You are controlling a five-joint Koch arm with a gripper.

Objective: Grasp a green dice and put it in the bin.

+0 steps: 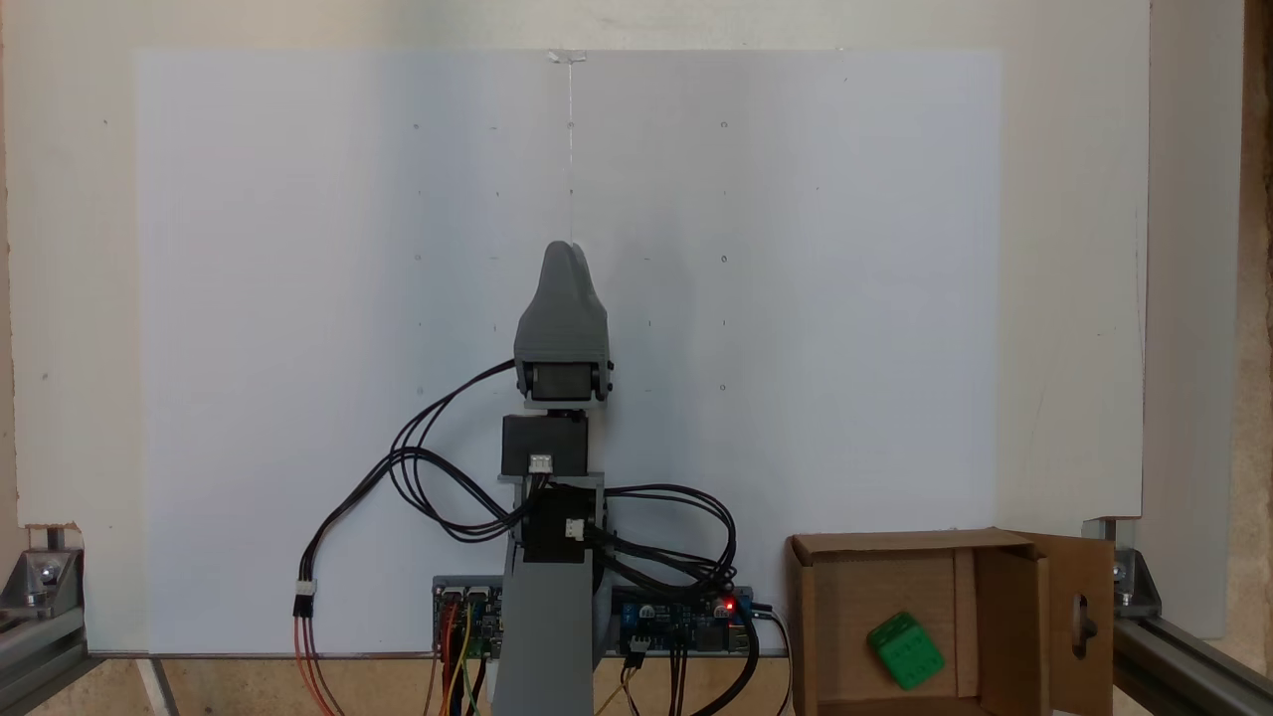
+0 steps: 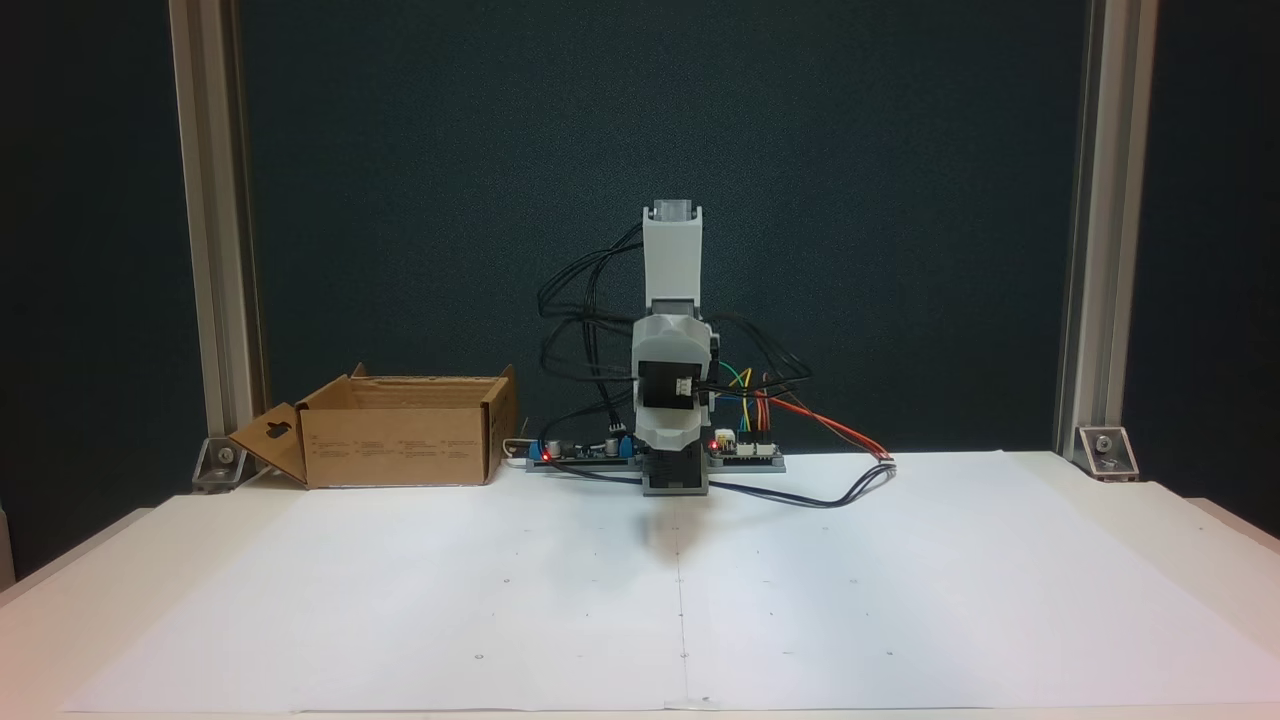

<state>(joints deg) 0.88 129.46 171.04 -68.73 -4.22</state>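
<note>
The gripper points level, out in front of the arm's base, at the centre of the top-down fixed view, its grey shell tapering to a single rounded tip; the jaws lie one behind the other from both cameras, so whether they are apart or together cannot be told, and nothing green shows at them; in the front fixed view the gripper hangs low in the middle of the frame, just above the white paper sheet. The green dice lies on the floor of the bin at the lower right of the top-down view, tilted, a pipped face up; judged from this, the task looks finished. Little can go wrong now; the main risk is the loose black cables looping left of the arm, which could snag a joint if the arm swings out again, and a sweep toward the bin, at the left middle of the front view, could nudge the light cardboard or its holed flap. The controller boards lie on either side of the base, only one between arm and bin; aluminium frame posts stand at the table's back corners, well clear.
</note>
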